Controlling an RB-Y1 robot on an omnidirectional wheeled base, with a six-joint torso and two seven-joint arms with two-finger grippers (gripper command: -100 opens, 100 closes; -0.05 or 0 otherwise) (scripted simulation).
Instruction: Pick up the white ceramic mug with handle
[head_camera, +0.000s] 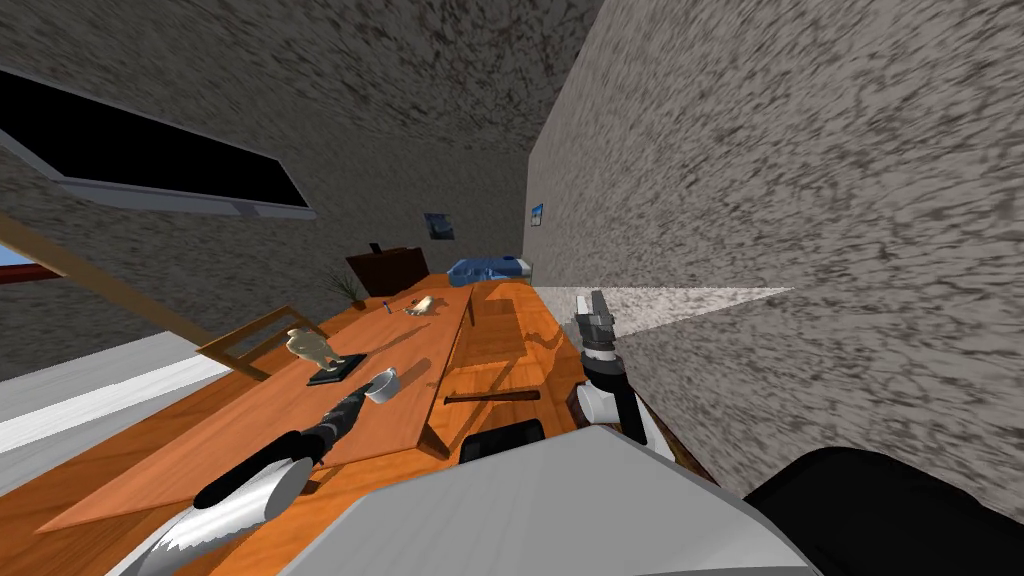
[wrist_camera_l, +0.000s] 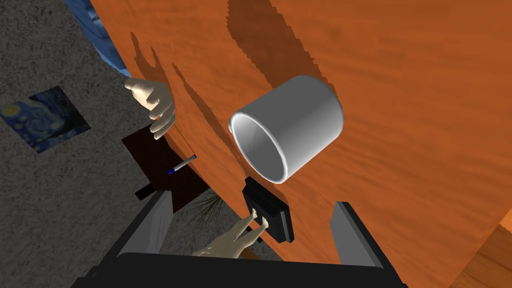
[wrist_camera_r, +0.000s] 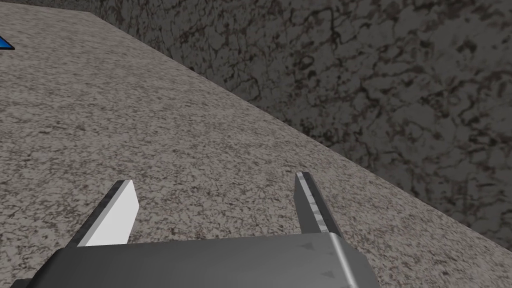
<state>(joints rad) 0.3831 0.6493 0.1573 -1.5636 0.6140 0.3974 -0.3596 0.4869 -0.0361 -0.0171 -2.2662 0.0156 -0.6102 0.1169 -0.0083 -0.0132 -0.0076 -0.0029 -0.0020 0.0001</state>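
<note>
1. Mug (wrist_camera_l: 287, 127) – pale grey-white cylinder, standing on the orange wooden table (wrist_camera_l: 425, 150). Its open mouth faces the left wrist camera; I cannot see a handle.
2. Left gripper (wrist_camera_l: 252, 200) – fingers spread wide, nothing between them. Mug sits just beyond the fingertips, no contact.
3. Head view: left arm reaches over the table, gripper at the mug (head_camera: 381, 384).
4. Near the mug: a figurine's dark base (wrist_camera_l: 267, 210) just beside it; a pen (wrist_camera_l: 181, 164) and a hand-shaped ornament (wrist_camera_l: 152, 102) farther along the table.
5. Right gripper (wrist_camera_r: 215, 179) – raised beside the speckled wall, fingers apart, holding nothing.
</note>
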